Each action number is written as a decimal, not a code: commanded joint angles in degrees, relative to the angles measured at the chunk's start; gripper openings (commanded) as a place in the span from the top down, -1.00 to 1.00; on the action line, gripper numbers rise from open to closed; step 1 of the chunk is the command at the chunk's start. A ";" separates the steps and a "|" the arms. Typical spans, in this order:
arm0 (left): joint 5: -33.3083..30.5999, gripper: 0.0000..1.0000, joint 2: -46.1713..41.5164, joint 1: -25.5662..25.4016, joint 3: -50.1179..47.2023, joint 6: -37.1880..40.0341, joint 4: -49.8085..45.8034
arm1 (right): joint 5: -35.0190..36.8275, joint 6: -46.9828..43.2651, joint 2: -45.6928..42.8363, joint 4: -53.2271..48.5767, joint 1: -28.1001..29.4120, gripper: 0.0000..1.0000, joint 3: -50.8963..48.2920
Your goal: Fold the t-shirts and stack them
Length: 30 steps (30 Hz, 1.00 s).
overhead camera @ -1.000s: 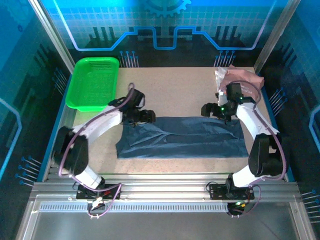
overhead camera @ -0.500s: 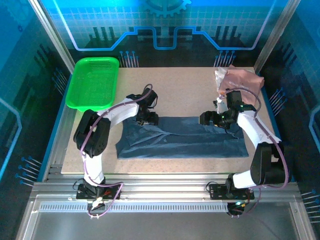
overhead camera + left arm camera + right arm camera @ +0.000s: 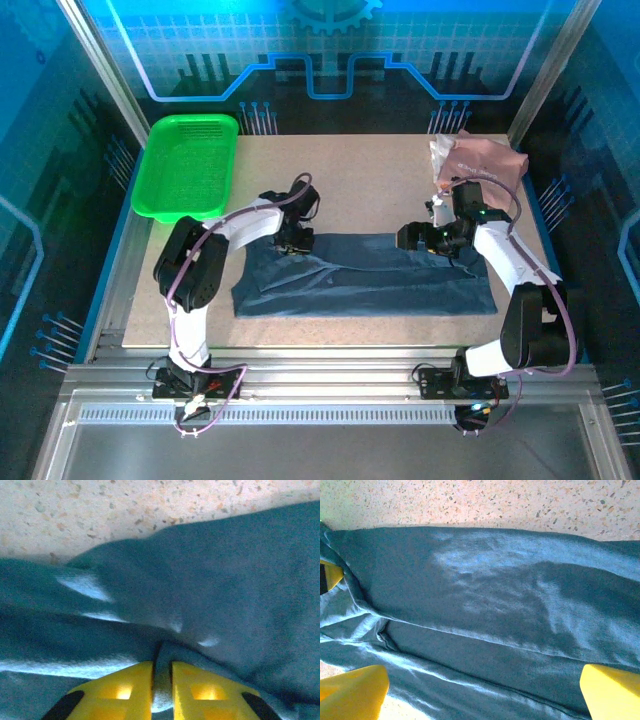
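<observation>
Left end effector [image 3: 161, 667] closed — pinching rumpled slate-blue t-shirt [image 3: 370, 278].

Slate-blue t-shirt [image 3: 365, 272] lies folded lengthwise, centre; pink t-shirt [image 3: 482, 157], seemingly bunched, far-right corner.

- You have a speckled beige table [image 3: 370, 175] carrying everything
- Your slate-blue t-shirt [image 3: 370, 280] lies spread out and creased from the middle toward 6 o'clock, its long side running 9 to 3
- Your pink t-shirt [image 3: 487, 158] sits bunched at 2 o'clock, in the far corner
- Your green basket [image 3: 190, 165] rests at 10 o'clock, at the table's edge
</observation>
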 commanded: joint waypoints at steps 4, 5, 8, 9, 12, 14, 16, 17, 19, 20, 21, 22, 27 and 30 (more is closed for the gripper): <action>-1.71 0.73 -8.04 -3.37 -3.98 -0.92 -1.35 | -1.02 0.04 1.57 1.06 0.90 -1.00 -0.38; -1.96 0.76 -9.01 -3.88 -5.08 -1.43 -1.34 | -1.02 -0.01 1.90 1.22 0.91 -1.00 -0.26; -2.95 0.80 -11.78 -5.20 -7.58 -2.93 -1.43 | -0.90 0.24 3.09 1.26 0.90 -0.99 0.34; -2.98 0.80 -12.67 -5.51 -8.40 -3.54 -1.52 | -0.72 0.33 3.58 1.16 0.97 -1.00 0.56; -2.74 0.84 -15.27 -7.26 -10.57 -5.18 -1.35 | -0.37 0.50 4.91 0.93 1.03 -0.99 1.23; -2.61 0.85 -16.94 -8.97 -11.94 -6.51 -1.42 | 0.11 0.59 5.66 0.59 0.98 -1.00 1.74; -2.72 0.86 -18.31 -11.10 -13.39 -8.40 -1.85 | 0.57 0.73 6.32 0.45 0.98 -0.99 2.08; -2.50 0.85 -19.02 -12.29 -14.59 -9.91 -1.66 | 1.04 0.84 6.61 0.23 0.98 -1.00 2.32; -1.45 0.86 -19.92 -14.56 -16.89 -12.82 -0.83 | 1.48 1.01 7.14 0.18 0.98 -1.00 2.57; -0.89 0.86 -20.36 -16.05 -18.26 -14.49 -0.11 | 1.76 1.14 7.48 0.11 0.98 -1.00 2.68; -0.49 0.85 -20.76 -17.47 -19.43 -16.15 0.64 | 2.21 1.37 7.92 -0.12 0.98 -1.00 2.91; -0.26 0.83 -21.12 -18.66 -20.11 -17.64 1.00 | 2.31 1.51 8.25 -0.08 0.98 -1.00 3.00; 1.92 -0.14 -24.43 -23.28 -23.47 -24.61 4.06 | 3.24 2.24 10.77 -0.46 1.08 -1.00 4.71; -1.37 -0.52 -28.29 -23.18 -23.01 -26.34 3.19 | 3.81 2.40 12.85 -1.69 1.29 -1.00 6.77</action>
